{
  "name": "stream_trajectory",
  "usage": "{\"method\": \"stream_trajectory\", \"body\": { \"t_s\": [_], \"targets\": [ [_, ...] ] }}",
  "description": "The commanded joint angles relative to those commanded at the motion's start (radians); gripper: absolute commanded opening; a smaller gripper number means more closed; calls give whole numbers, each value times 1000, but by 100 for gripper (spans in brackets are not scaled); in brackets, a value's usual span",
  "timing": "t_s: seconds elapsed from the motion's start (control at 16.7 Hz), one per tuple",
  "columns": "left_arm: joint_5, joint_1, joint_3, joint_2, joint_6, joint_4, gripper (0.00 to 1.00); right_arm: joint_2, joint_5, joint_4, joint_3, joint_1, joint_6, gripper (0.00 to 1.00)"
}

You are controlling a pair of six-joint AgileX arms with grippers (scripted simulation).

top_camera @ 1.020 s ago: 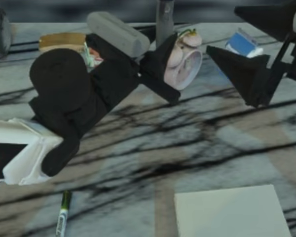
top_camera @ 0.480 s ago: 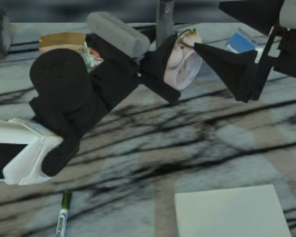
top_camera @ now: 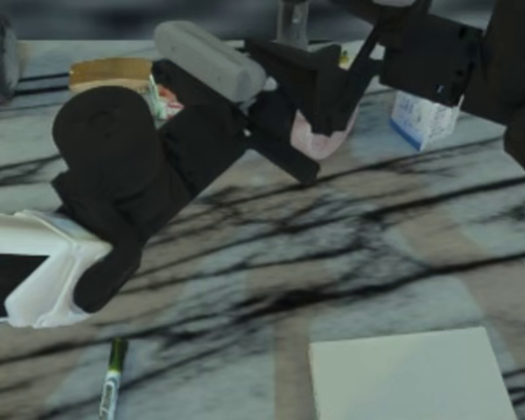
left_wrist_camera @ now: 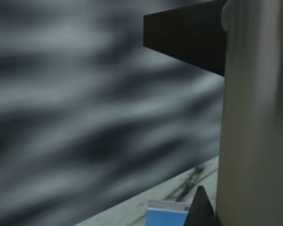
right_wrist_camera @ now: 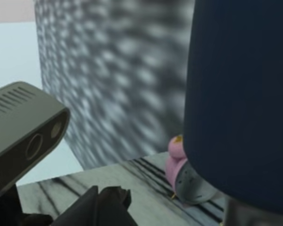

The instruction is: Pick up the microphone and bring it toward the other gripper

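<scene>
The microphone's grey handle (top_camera: 291, 24) stands upright at the table's far edge and runs out of the top view. It fills the left wrist view's side (left_wrist_camera: 254, 122), and its dark navy head (right_wrist_camera: 240, 94) looms in the right wrist view. My left gripper (top_camera: 284, 122), on the bulky black arm that carries a grey cylinder (top_camera: 208, 58), is shut on the handle. One fingertip (left_wrist_camera: 200, 209) rests against it. The other gripper, my right one (top_camera: 306, 52), stands open right at the microphone, with one finger (top_camera: 311, 79) just under the handle.
A pink alarm clock (top_camera: 319, 136) lies under both grippers. A blue-and-white box (top_camera: 424, 118) is to its right and a bread slice (top_camera: 109, 72) at the far left. A green-and-white marker (top_camera: 112, 376) and a white pad (top_camera: 411, 376) lie near the front edge.
My right gripper has swept left from the far right to the microphone, uncovering the blue-and-white box. The left arm and the microphone have stayed put.
</scene>
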Motion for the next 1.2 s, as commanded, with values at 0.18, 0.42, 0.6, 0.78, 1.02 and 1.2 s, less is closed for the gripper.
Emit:
{"method": "stream_trajectory", "body": {
  "t_s": [0.18,0.42,0.6,0.78,1.02,1.2],
  "targets": [
    [0,0,0,0,0,0,0,54,39,-3,55,38,-2,100],
    [0,0,0,0,0,0,0,55,39,-3,56,39,-2,92],
    [0,0,0,0,0,0,0,55,39,-3,56,39,-2,70],
    [0,0,0,0,0,0,0,55,39,-3,56,39,-2,47],
    [0,0,0,0,0,0,0,55,39,-3,56,39,-2,17],
    [0,0,0,0,0,0,0,55,39,-3,56,39,-2,0]
  ]
}}
